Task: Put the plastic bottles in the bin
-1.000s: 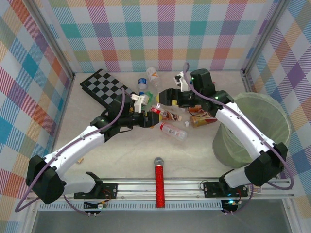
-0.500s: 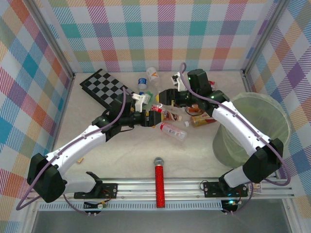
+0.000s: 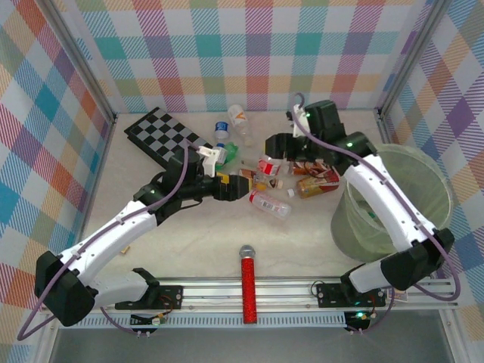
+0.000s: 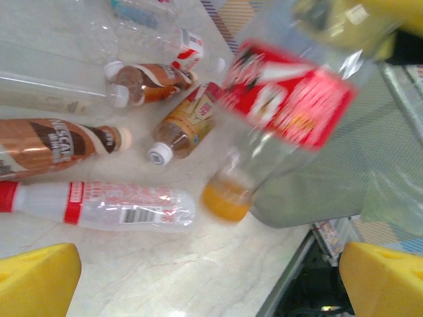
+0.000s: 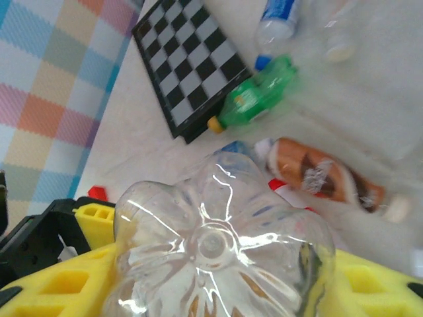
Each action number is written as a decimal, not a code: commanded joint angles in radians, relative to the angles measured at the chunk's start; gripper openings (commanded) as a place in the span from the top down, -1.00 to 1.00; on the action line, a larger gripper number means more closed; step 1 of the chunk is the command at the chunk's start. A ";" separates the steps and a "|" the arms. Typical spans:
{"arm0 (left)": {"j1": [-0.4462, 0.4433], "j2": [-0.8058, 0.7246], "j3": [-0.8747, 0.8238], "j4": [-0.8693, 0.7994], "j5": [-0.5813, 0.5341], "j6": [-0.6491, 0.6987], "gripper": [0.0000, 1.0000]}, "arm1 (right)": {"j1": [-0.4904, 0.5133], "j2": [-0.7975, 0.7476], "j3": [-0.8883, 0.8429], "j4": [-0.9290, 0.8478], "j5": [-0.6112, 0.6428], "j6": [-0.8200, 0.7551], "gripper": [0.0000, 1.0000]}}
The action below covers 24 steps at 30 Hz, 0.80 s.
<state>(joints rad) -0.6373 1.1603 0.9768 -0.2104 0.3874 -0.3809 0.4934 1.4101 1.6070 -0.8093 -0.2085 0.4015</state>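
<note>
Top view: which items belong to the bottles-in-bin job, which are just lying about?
Job: held clear plastic bottle with red label; small green plastic bottle; other scattered plastic bottles; large round translucent pale-green bin.
Lying about: black-and-grey checkerboard; red glittery microphone with grey head.

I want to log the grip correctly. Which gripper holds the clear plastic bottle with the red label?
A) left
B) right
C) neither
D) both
B: the right gripper clamps the base of the clear red-labelled plastic bottle; the left gripper is open.
</note>
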 commanded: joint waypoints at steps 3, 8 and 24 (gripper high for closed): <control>-0.007 -0.067 -0.055 -0.005 -0.089 0.072 -0.99 | -0.012 -0.103 0.139 -0.279 0.192 -0.075 0.36; -0.009 -0.044 -0.028 -0.093 -0.173 0.120 -0.99 | -0.072 -0.130 0.299 -0.487 0.413 -0.105 0.66; 0.001 -0.056 -0.104 -0.094 -0.360 0.058 -0.99 | -0.555 -0.166 0.446 -0.751 0.426 -0.245 0.98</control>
<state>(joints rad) -0.6373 1.1023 0.8768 -0.2955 0.0681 -0.3099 -0.0383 1.2297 2.0727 -1.4857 0.2043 0.1993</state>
